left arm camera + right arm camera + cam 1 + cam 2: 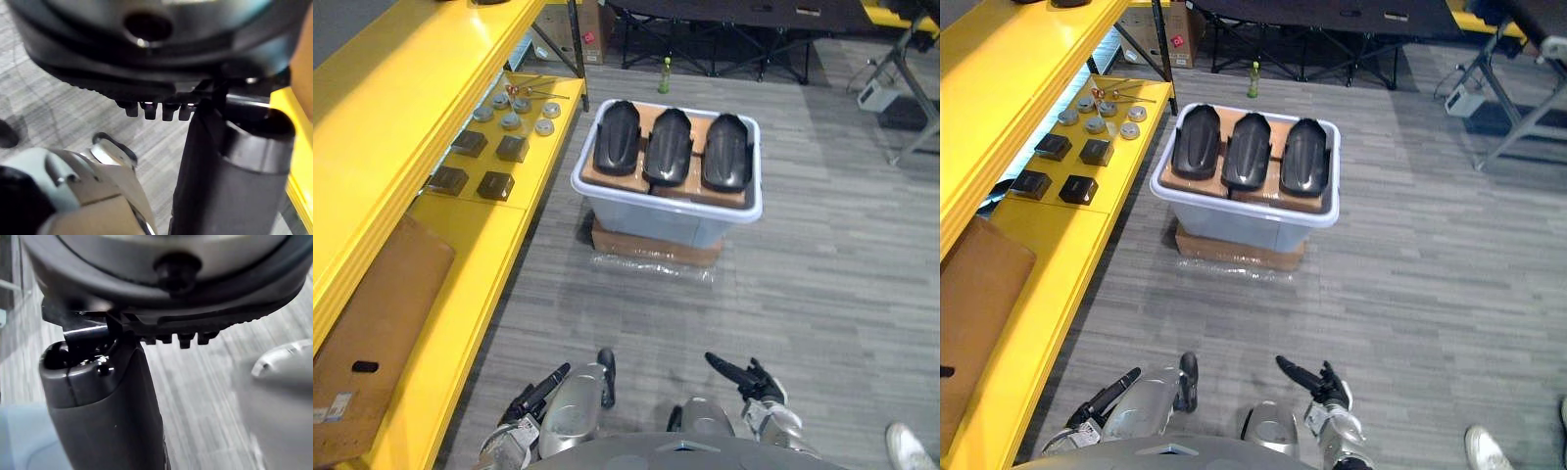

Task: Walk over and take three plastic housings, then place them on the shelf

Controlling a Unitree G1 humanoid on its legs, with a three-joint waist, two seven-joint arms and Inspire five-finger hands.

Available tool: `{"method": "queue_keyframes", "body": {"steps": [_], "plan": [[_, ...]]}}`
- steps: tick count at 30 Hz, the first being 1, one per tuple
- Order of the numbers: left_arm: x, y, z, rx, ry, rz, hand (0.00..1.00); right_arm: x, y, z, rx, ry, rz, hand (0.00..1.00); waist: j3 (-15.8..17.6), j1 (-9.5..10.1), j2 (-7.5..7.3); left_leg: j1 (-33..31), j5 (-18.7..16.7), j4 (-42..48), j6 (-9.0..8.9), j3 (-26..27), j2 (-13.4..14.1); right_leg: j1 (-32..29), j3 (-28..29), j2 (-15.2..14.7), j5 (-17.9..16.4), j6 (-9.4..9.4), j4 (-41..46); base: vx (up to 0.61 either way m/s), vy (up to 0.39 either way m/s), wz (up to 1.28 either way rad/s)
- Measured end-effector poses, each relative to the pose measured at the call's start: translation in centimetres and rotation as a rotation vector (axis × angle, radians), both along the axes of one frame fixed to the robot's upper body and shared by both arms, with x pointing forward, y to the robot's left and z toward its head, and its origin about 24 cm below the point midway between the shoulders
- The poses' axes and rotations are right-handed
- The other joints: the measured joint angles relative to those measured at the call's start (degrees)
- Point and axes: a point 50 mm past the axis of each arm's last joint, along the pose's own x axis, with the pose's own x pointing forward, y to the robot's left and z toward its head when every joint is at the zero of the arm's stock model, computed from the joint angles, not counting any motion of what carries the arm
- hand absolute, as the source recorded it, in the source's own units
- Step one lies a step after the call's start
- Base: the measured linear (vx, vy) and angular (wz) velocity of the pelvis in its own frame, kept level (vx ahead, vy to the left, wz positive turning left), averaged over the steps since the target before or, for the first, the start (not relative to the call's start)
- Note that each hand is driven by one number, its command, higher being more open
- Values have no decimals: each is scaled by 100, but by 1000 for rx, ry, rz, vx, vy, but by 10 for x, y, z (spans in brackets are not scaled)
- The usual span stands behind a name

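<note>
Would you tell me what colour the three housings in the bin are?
The housings are glossy black, clearest in the left eye view.

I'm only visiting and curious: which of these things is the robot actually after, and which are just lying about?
For the job:
three housings
bin holding them
yellow shelf

Lying about:
discs
dark blocks
cardboard sheet
green bottle

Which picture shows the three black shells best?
The left eye view: all three plastic housings lie whole, side by side, atop the grey bin. The right eye view shows them whole too. The wrist views face the floor.
</note>
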Motion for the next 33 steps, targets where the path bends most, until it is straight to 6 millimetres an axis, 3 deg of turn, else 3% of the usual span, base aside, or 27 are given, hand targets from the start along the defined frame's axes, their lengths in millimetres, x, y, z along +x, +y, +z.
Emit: {"method": "queue_keyframes", "body": {"steps": [2,3,4,5,6,7,8,11,15,17,18,19,20,23,25,26,28,31,33], "plan": [[14,-10,5,-5,-57,-44,100,5,-3,3,-26,-16,5,100,-8,-73,219,593,-12,-446,-42,-229,252,-88,-271,226,-202,149,-1886,460,-1,43],[17,-12,5,-6,-70,-52,100,8,-4,4,-29,-25,6,100,-35,-62,286,676,-33,-508,-113,-253,354,-109,-262,352,-151,230,-2512,531,-51,27],[21,-14,7,-4,-94,-66,100,12,-2,5,-31,-45,14,100,-50,-84,310,798,-95,-540,-227,-340,459,-120,-103,582,83,456,-3719,400,-72,28],[23,-15,8,-4,-109,-80,100,11,1,5,-25,-49,17,100,-60,-93,291,861,-180,-533,-364,-413,473,-120,147,662,490,454,-4520,387,-149,52],[24,-14,9,-7,-120,-80,100,8,7,3,-10,-39,21,100,-142,-93,71,958,-340,-504,-513,-501,406,-121,468,661,1257,468,-5142,384,-241,69],[23,-3,11,21,-119,-88,100,0,16,-1,16,-20,19,100,-200,-74,-191,1084,-571,-479,-631,-662,246,-119,698,586,2211,386,-5218,377,-299,62],[25,-7,9,11,-113,-79,100,0,14,-1,11,-16,22,100,-165,-59,-101,1164,-697,-406,-699,-756,308,-58,588,606,1988,298,-5035,318,-303,39],[17,-22,5,-38,-92,-27,100,2,5,2,-12,-35,28,100,-340,-81,347,1110,-937,-285,-877,-815,764,139,503,1059,1833,222,-5349,265,-196,6],[13,-27,2,-58,-72,18,100,-2,-2,4,-45,-39,9,100,-353,-161,550,1115,-1133,-157,-1128,-890,1150,133,333,1355,1308,24,-5096,149,-100,10],[16,-23,4,-41,-95,26,100,-5,-5,6,-58,-51,2,100,-327,-185,541,756,-1095,561,-1256,-860,1208,168,258,1374,1231,7,-5111,140,-55,18],[22,-23,5,-35,-115,24,100,-8,-8,7,-70,-55,-1,100,-300,-225,533,333,-878,1348,-1441,-647,1251,266,263,1342,1237,-14,-5219,164,-54,14],[25,-20,7,-25,-125,22,100,-10,-10,8,-79,-59,-4,100,-220,-259,500,188,-683,1659,-1438,-546,1266,387,270,1253,1256,-47,-5287,147,-33,6],[26,-19,7,-24,-127,20,100,-12,-11,8,-86,-57,-8,100,-165,-257,438,207,-724,1642,-1406,-416,1263,461,276,1193,1259,-41,-5341,106,2,8],[32,-23,8,-30,-140,-23,100,-12,-18,18,-120,-113,-26,100,-133,-479,524,208,-724,303,-1340,-49,1265,481,253,973,1362,123,-5497,119,65,3],[37,-25,9,-30,-141,-51,100,-10,-19,24,-145,-144,-27,100,-140,-574,566,273,9,-580,-1387,-43,1286,408,356,967,1396,273,-5524,121,213,-31],[49,-23,14,-17,-160,-91,100,-9,-5,28,-139,-181,-13,100,-62,-554,278,421,38,-754,-1307,149,1080,391,573,827,1484,413,-5649,111,269,-54],[52,-18,16,17,-158,-132,100,-12,6,35,-134,-236,12,100,-31,-572,90,417,-78,-700,-1183,324,979,367,702,725,1546,510,-5758,72,175,-39],[48,-19,14,27,-141,-146,100,-12,8,49,-153,-321,12,100,-49,-627,59,427,-291,-462,-1107,520,945,389,909,678,1592,579,-5848,80,112,-34],[44,-17,12,42,-118,-153,100,-2,9,76,-137,-491,-22,100,-54,-722,77,444,-366,-309,-1074,629,961,404,1039,683,1614,608,-5894,51,53,-33]]}}
